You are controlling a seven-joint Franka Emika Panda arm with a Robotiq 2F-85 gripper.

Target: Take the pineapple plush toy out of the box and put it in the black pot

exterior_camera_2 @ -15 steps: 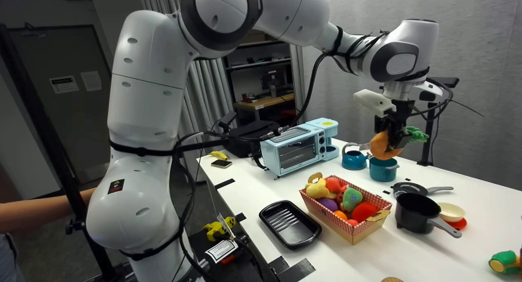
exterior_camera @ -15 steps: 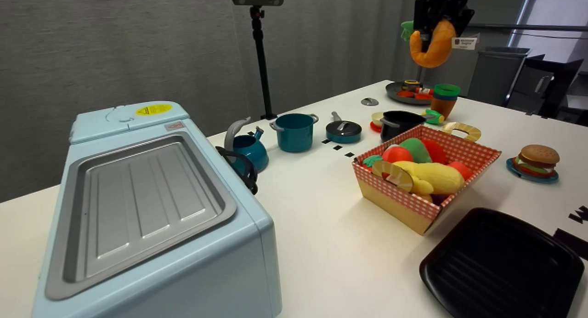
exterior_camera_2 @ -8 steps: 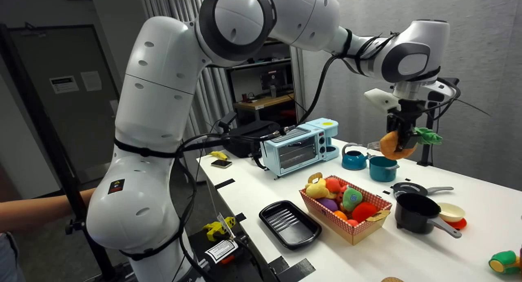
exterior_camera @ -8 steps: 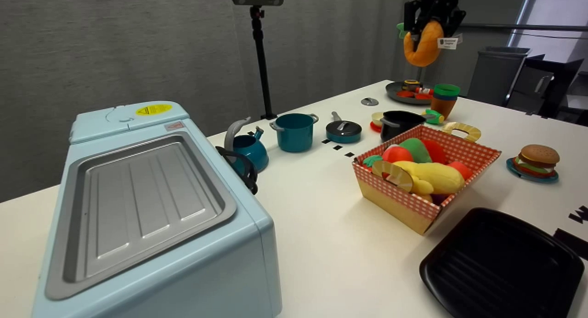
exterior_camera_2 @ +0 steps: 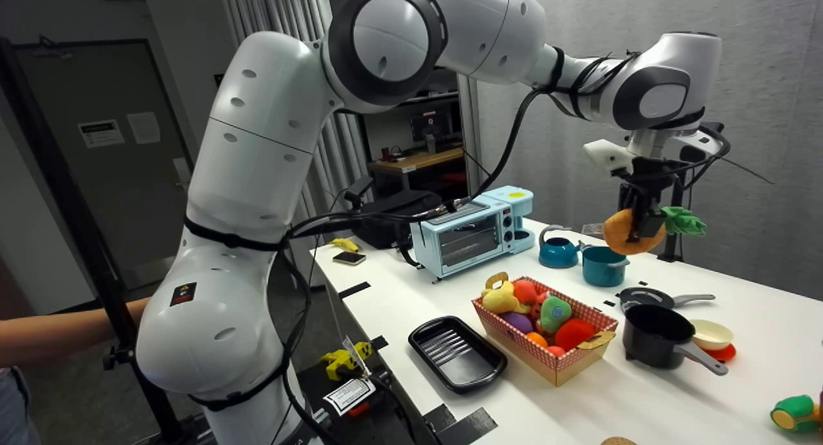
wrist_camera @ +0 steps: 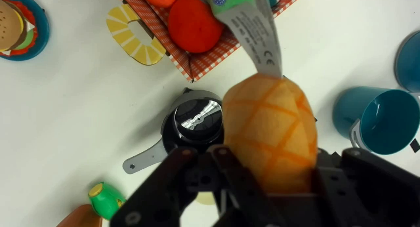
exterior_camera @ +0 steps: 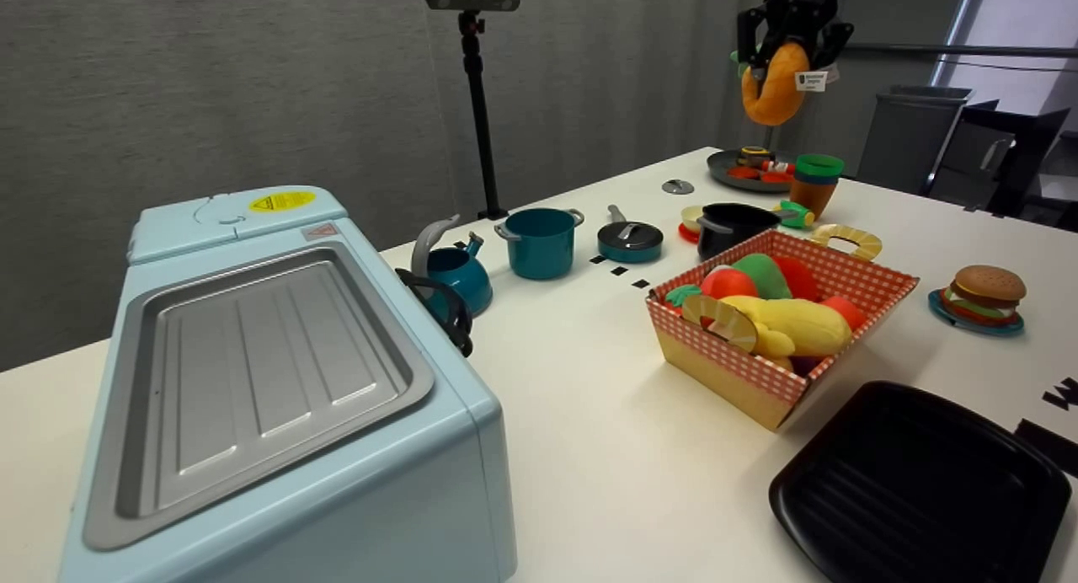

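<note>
My gripper (exterior_camera_2: 645,229) is shut on the pineapple plush toy (exterior_camera_2: 616,233) and holds it high above the table in both exterior views. Its green crown (exterior_camera_2: 685,221) sticks out sideways. In the wrist view the plush (wrist_camera: 269,122) fills the space at the jaws (wrist_camera: 270,174), with its white tag hanging out. The black pot (exterior_camera_2: 659,342) with a grey handle stands on the table; in the wrist view the pot (wrist_camera: 172,132) lies just left of the plush, partly covered by it and a finger. The checked box (exterior_camera_2: 524,350) holds several other plush toys.
A teal pot (exterior_camera_2: 603,268), a kettle (exterior_camera_2: 558,252) and a flat lidded pan (exterior_camera: 630,242) stand beyond the box. A cream bowl (exterior_camera_2: 709,334) sits beside the black pot. A black tray (exterior_camera_2: 456,355), a toy burger (exterior_camera: 981,296) and stacked cups (exterior_camera: 813,187) are also on the table.
The gripper has carried the plush rightward in an exterior view that shows the whole arm, and slightly left in an exterior view from the blue machine's end. The motion is smaller in the last half second.
</note>
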